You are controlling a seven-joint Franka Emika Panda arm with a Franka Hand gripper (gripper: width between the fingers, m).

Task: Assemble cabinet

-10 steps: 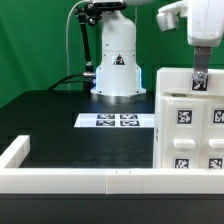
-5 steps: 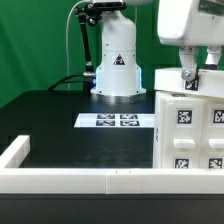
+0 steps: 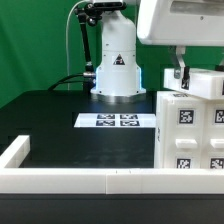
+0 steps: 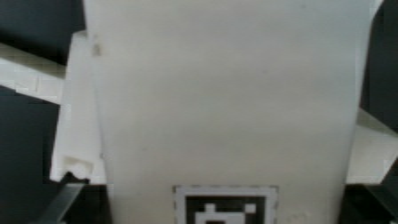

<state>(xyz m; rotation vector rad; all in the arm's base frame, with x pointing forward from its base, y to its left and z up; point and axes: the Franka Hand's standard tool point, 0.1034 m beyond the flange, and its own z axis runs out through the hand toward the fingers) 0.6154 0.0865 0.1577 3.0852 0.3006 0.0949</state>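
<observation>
While two-finger gripper (image 3: 178, 76) hangs just above large white boxy plastic cabinet (image 3: 190, 130), its part-open fingers grip a white block. Cabinet sits at exterior view's right on black table (image 3: 60, 120), smooth flat faces, square black-and-white tags. Wrist view: white panel (image 4: 214, 100) fills frame.

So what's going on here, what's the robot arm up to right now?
A single robot arm is working on a white cabinet that stands on a black table at the exterior view's right. Its gripper sits right at the cabinet's top edge. The fingers are closed on a white block. The marker board lies flat in the middle, and a white rail runs along the table's edge.
</observation>
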